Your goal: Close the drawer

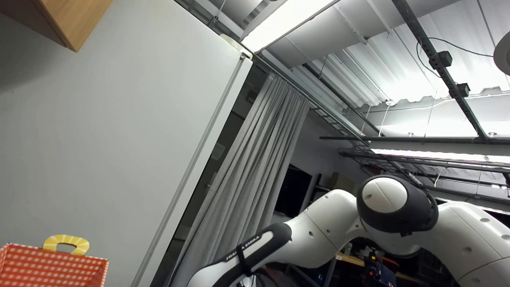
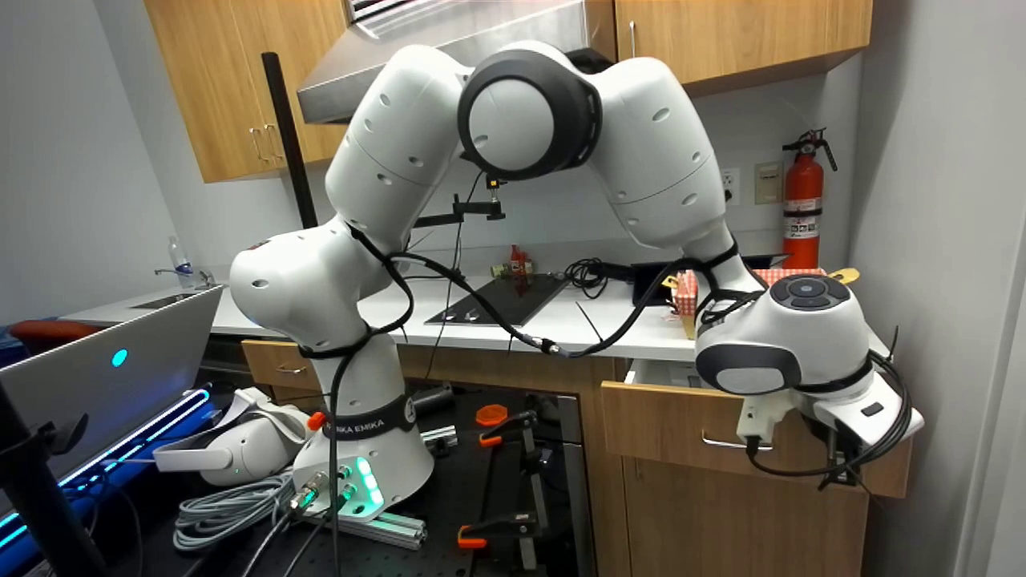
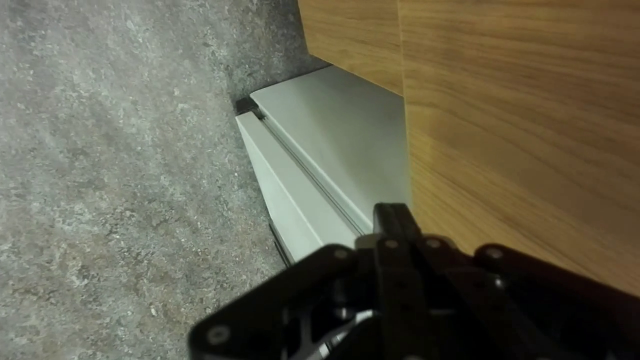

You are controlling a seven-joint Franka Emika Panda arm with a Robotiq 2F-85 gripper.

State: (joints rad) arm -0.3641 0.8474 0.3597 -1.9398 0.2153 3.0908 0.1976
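Observation:
The drawer (image 2: 665, 425) has a wooden front with a silver handle and stands pulled out under the counter in an exterior view. Its pale inside shows behind the top edge. My gripper (image 3: 396, 217) is shut in the wrist view, fingertips together with nothing visible between them. Its tips are beside a wooden face (image 3: 510, 130); I cannot tell whether they touch it. In an exterior view the wrist hangs in front of the drawer's right end, and the fingers are mostly hidden. The gripper is out of view in the remaining exterior view.
A grey wall (image 2: 938, 280) stands close to the drawer's right side. The white counter (image 2: 641, 340) above holds a red checkered box (image 2: 789, 274), also seen in an exterior view (image 1: 51, 267). A fire extinguisher (image 2: 801, 212) stands behind. A cable loops from the arm.

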